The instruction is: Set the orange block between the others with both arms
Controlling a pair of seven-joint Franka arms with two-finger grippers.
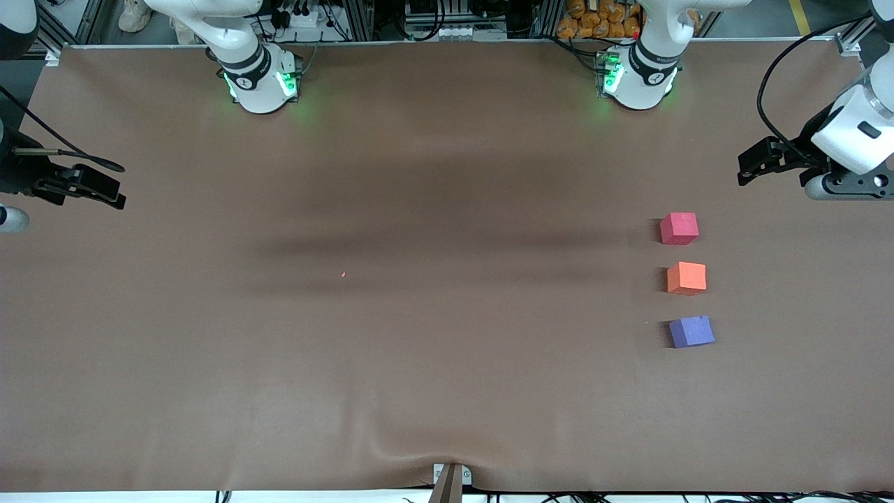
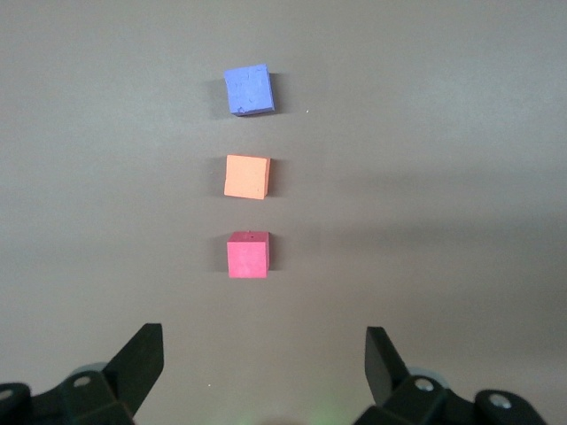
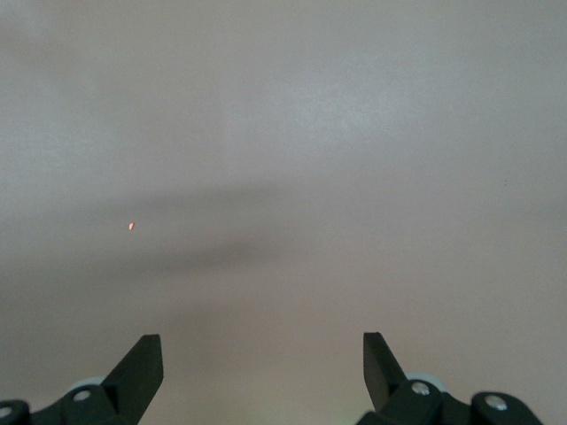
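Three small cubes stand in a line on the brown table toward the left arm's end. The orange block [image 1: 686, 278] [image 2: 247, 176] sits in the middle of the line. The red-pink cube [image 1: 679, 228] [image 2: 248, 255] is farther from the front camera and the purple-blue cube [image 1: 691, 331] [image 2: 249, 89] is nearer. Small gaps separate them. My left gripper [image 1: 746, 168] [image 2: 264, 341] hangs open and empty in the air beside the red-pink cube's end of the row. My right gripper [image 1: 115, 188] [image 3: 262, 345] is open and empty over the right arm's end of the table.
A tiny orange speck [image 1: 343, 274] [image 3: 131, 227] lies on the cloth near the table's middle. The cloth bulges into a fold [image 1: 419, 447] by a camera mount [image 1: 450, 482] at the near edge. Both arm bases [image 1: 262, 84] [image 1: 639, 80] stand along the back edge.
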